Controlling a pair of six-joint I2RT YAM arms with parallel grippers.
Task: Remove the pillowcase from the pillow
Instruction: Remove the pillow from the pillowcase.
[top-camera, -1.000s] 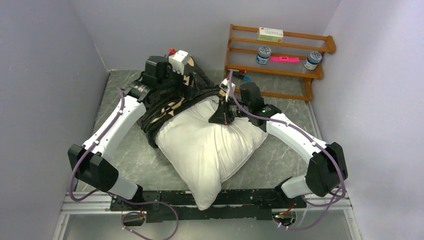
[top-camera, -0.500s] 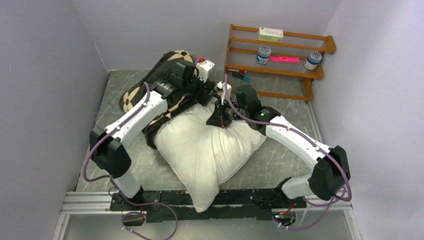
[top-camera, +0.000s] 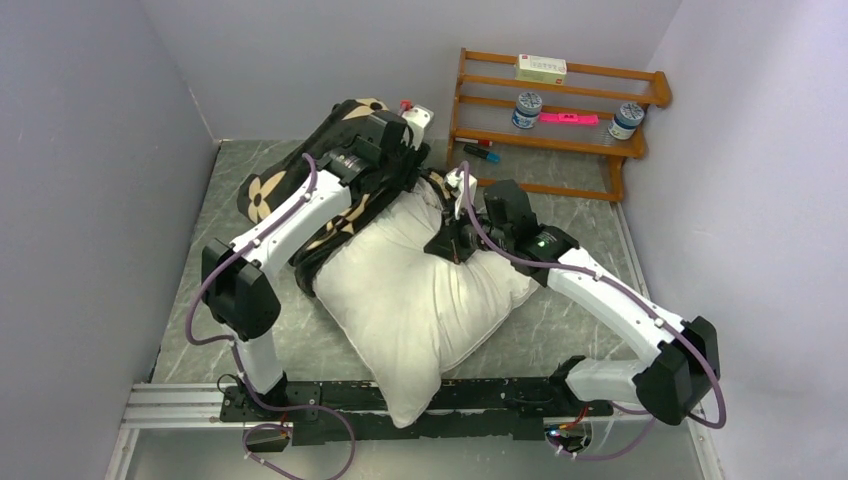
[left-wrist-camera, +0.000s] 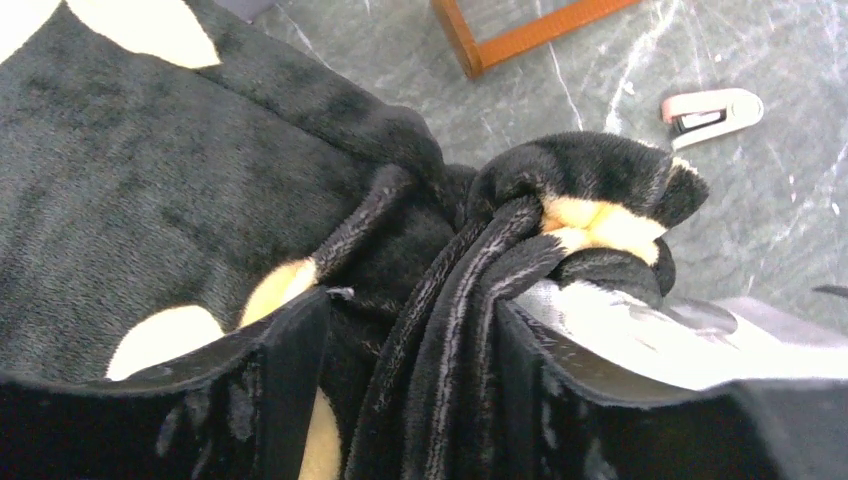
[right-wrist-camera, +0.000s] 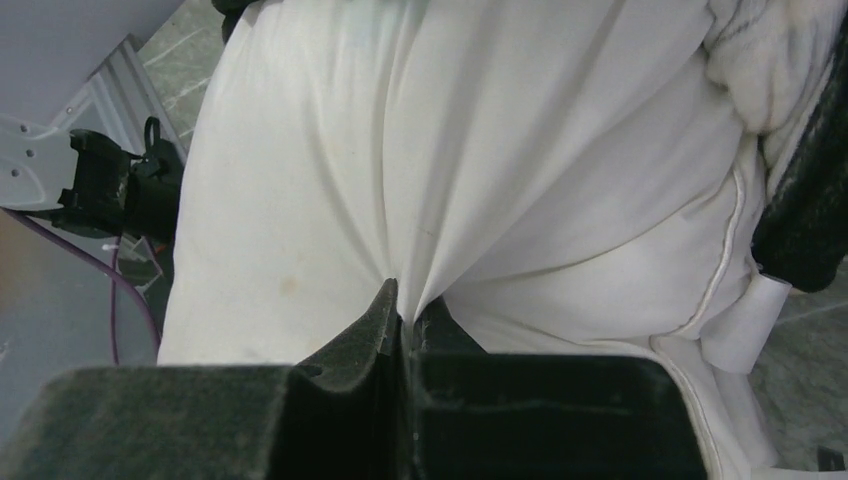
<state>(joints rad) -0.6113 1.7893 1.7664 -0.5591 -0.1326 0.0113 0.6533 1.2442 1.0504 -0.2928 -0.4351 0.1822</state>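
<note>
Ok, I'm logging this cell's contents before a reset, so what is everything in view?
pillow: one, white, mid-table
pillowcase: one, black with tan flowers, bunched at the pillow's far end
rack: one, brown wood, far right
box: one, white, rack's top shelf
jars: two, white and blue, rack's middle shelf
tag: one, pink, between the jars
pens: one or two, red and blue, on the table by the rack
stapler-like item: one, pale, on the table near the rack
table: one, grey marbled
left arm: white and black, jaws round a pillowcase fold
right arm: white and black, jaws shut on pillow fabric
</note>
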